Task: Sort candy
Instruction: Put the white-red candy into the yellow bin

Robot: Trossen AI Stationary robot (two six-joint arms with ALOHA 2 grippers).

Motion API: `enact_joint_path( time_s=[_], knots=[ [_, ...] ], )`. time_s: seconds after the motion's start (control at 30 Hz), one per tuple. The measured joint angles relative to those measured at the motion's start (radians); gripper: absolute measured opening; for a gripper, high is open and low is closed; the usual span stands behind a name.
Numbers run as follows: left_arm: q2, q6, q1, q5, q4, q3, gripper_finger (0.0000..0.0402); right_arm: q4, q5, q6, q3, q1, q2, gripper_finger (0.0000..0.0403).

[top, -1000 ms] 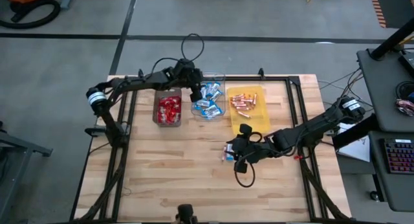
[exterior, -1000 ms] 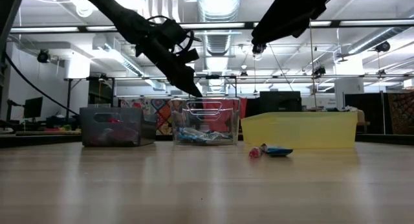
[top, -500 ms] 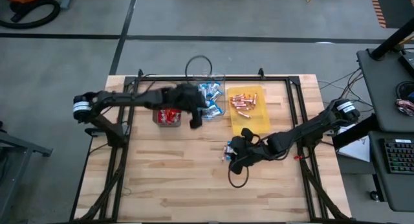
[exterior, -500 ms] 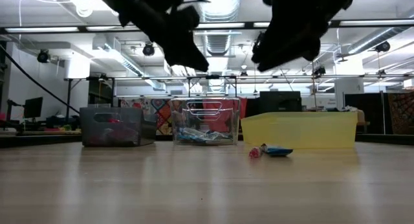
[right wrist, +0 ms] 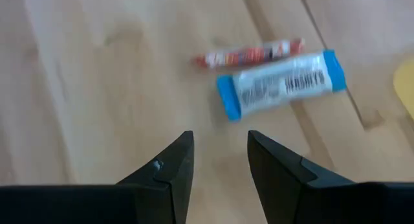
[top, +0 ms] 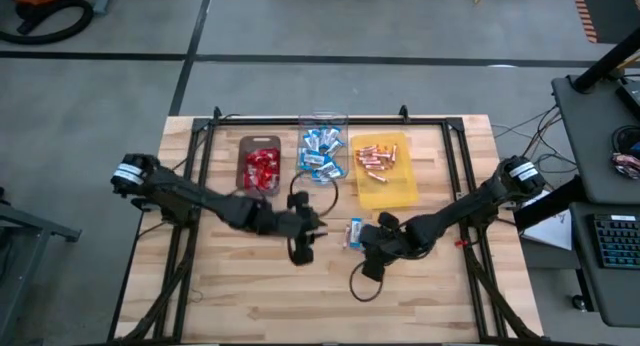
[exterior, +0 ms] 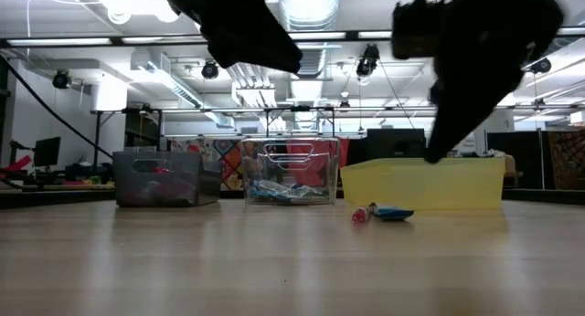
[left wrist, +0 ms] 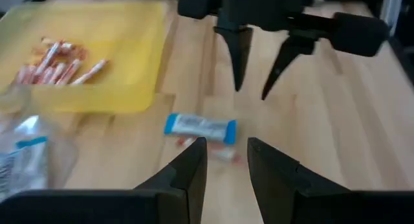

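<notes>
A: Which candy remains loose on the bench?

B: Two pieces, lying side by side just right of centre in the high view: a blue-and-white bar and a thin pinkish stick, the two nearly touching, long axes parallel. They sit well apart from the trays, just below the yellow tray.

A: Which arm is nearer?

B: Both close in. The right gripper hangs just right of the pair in the high view; in its wrist view the bar and stick lie ahead of the fingers and toward the upper right, long axes running across the frame, slightly tilted. The left gripper sits just left of the pair, a little farther off. Judged from that, the right arm has the shorter reach.

A: Are the grippers holding anything?

B: No. Both stand parted and empty, with a clear gap between each pair of fingers.

A: And the count?

B: Three trays along the upper middle: a dark tray with red packets, a clear tray with blue-and-white bars, and the yellow one with copper sticks. The exact number in each pile cannot be told. Loose: one bar, one stick.
</notes>
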State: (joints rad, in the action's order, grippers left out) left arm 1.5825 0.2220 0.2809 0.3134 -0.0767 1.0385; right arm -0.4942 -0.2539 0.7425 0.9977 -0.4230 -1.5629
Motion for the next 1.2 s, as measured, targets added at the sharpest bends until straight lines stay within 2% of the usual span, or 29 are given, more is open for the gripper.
enact_joint_path(
  time_s=[0.23,0.47,0.63,0.77,0.9,1.2],
  knots=[
    [0.164,0.072,0.100,0.103,0.249,-0.005,0.0127,-0.093,-0.029,0.059,0.000,-0.088,0.088,0.0130],
    [0.342,0.158,0.106,0.256,0.402,-0.006,0.0197,-0.088,-0.139,0.069,0.000,-0.147,0.120,0.0129],
    [0.436,0.163,0.103,0.272,0.492,-0.007,0.0228,-0.084,-0.161,0.069,0.000,-0.149,0.121,0.0134],
    [0.505,0.173,0.098,0.291,0.595,-0.007,0.0233,-0.083,-0.190,0.068,0.000,-0.149,0.121,0.0132],
    [0.541,0.201,0.091,0.341,0.602,-0.007,0.0229,-0.079,-0.194,0.069,0.000,-0.149,0.121,0.0128],
    [0.602,0.210,0.081,0.343,0.687,-0.006,0.0221,-0.074,-0.197,0.069,0.000,-0.149,0.121,0.0132]
  ],
)
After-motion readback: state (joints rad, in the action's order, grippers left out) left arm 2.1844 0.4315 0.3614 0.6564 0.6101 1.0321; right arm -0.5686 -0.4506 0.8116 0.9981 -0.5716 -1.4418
